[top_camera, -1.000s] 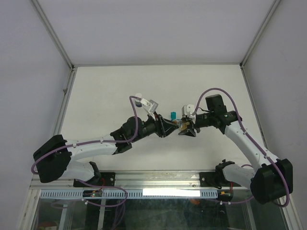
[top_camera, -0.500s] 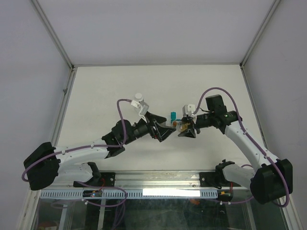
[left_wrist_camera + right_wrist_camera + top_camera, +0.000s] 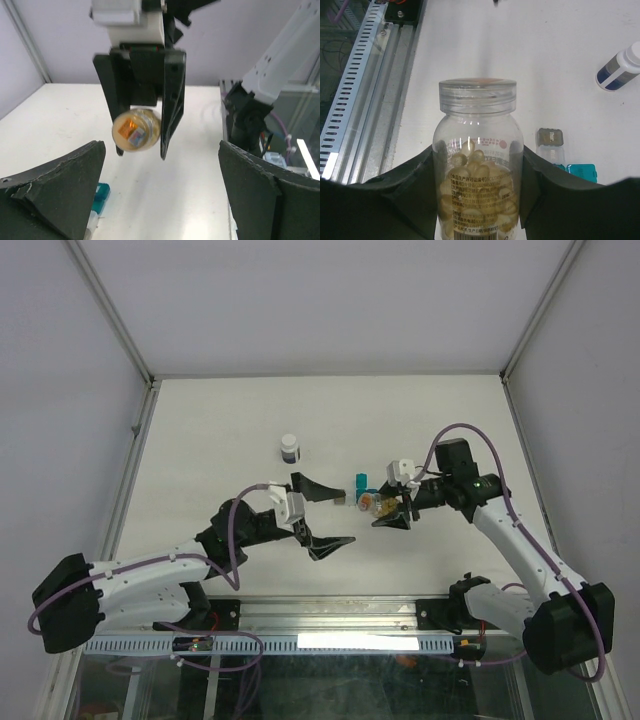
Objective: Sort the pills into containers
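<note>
Teal-blue container (image 3: 581, 170) and grey container (image 3: 550, 137) lie close together on the white table (image 3: 220, 430). Just beside them the right gripper (image 3: 385, 508) pinches a clear pill bottle (image 3: 477, 150), lid on. The left gripper (image 3: 348, 518) faces it, jaws spread wide and empty.

Base of pill bottle (image 3: 477, 165) cut off at bottom edge; teal box (image 3: 582, 170) half hidden behind fingers (image 3: 580, 210).

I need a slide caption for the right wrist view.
Right gripper holds a lidded clear pill bottle; grey box and teal box lie on the table.
</note>
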Robot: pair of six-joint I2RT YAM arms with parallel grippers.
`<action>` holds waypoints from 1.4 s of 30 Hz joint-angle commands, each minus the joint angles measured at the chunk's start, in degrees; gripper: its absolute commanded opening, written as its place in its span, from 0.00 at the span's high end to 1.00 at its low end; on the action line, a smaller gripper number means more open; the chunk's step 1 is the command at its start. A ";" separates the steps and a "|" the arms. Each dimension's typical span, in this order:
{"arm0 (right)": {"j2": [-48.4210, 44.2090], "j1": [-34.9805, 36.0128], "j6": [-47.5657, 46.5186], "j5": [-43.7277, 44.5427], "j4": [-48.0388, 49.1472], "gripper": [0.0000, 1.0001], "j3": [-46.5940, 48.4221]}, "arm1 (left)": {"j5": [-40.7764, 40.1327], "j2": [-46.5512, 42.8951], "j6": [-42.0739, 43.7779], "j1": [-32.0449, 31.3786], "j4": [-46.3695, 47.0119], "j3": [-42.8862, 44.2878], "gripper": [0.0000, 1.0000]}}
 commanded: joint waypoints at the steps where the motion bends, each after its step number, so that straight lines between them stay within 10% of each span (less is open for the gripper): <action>1: -2.32 0.33 -3.41 -4.65 0.14 1.00 0.83 | 7.10 5.51 9.57 0.36 6.40 -0.68 0.01; 27: 0.99 4.06 -7.72 2.57 0.36 1.00 -0.39 | 2.46 19.88 9.58 0.36 10.08 7.16 0.39; 37: 1.86 4.20 -7.15 3.70 0.51 1.00 -0.32 | 3.03 21.10 3.87 0.83 8.44 9.12 0.88; 42: 2.38 4.15 -5.22 4.43 1.25 1.00 0.19 | -6.80 21.01 -14.09 1.07 2.21 12.00 1.00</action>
